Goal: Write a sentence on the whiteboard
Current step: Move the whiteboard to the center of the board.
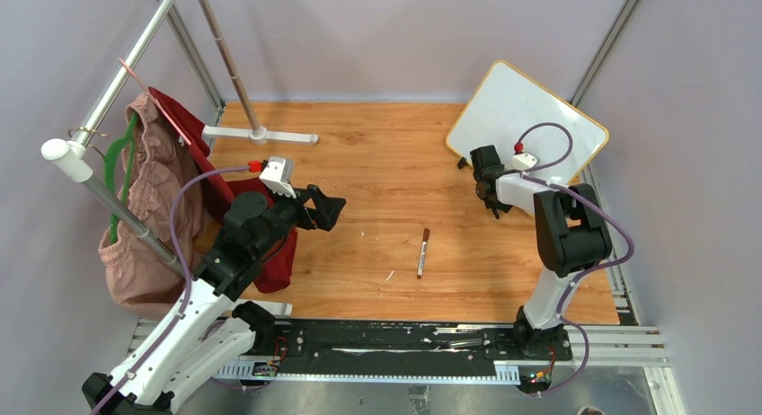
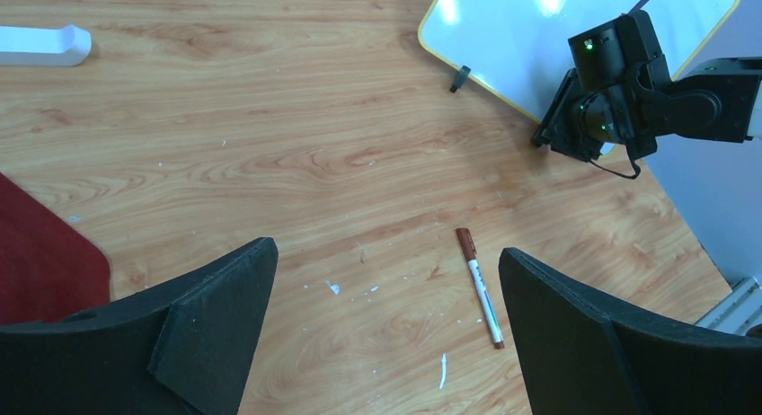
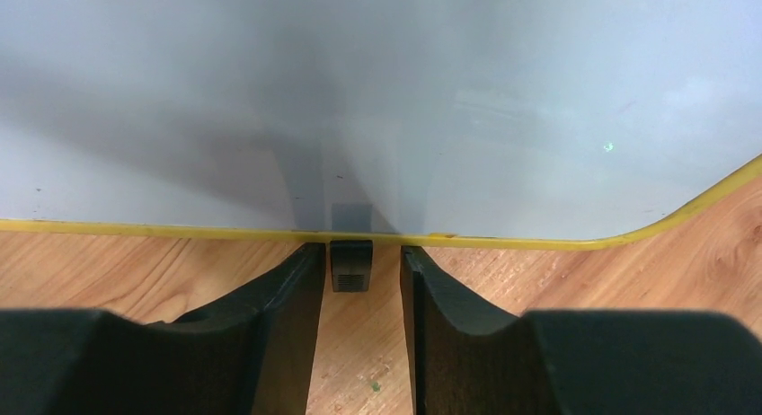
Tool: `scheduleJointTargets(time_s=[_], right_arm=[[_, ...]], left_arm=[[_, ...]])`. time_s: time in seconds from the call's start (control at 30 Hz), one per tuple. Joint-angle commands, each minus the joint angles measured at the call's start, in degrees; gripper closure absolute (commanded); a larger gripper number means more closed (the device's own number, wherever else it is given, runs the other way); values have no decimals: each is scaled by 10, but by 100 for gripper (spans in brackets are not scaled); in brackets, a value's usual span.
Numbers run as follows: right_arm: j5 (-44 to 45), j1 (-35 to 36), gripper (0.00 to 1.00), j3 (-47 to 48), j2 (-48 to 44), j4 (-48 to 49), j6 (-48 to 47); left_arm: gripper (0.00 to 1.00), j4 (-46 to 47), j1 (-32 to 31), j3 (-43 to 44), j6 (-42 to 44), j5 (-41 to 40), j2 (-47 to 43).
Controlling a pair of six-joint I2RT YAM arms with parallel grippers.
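At the near edge: both arm bases are bolted along the near edge of the light wooden worktop.
Left gripper: the black two-finger left gripper hangs over the left half of the worktop, jaws spread fully wide and holding nothing.
Marker: a slim white marker pen with a reddish-brown cap lies flat and capped near the middle of the worktop, closer to the near edge. It is well apart from both grippers.
Right gripper: the black two-finger right gripper sits low at the board's near rim, jaws partly apart, one on either side of a small black clip foot. A gap shows beside the foot, so nothing is gripped yet.
Whiteboard: the flat white whiteboard with a thin yellow-orange rim sits at the far right corner, askew to the worktop's edges. Its face is blank, so the sentence is not yet written.
Step in hand: most likely taking hold of the board at that foot, to reposition or steady it.
Doing it well: keep the foot centred so both pads meet it together and the board does not swivel. Bite on the foot and the rim above it, not on the foot's tip alone.
Handling: a light board on smooth wood probably slides easily, so any pull should be slow and straight, and should stop short of the marker.
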Motion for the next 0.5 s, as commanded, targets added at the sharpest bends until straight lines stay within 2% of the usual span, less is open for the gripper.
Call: scheduleJointTargets(time_s=[0.0, 0.47], right_arm=[[-5, -12, 60, 19, 21, -19, -9], [-36, -14, 97, 10, 15, 0, -44]], left_arm=[[0, 22, -2, -6, -6, -2, 0], [0, 26, -2, -9, -15, 9, -1]])
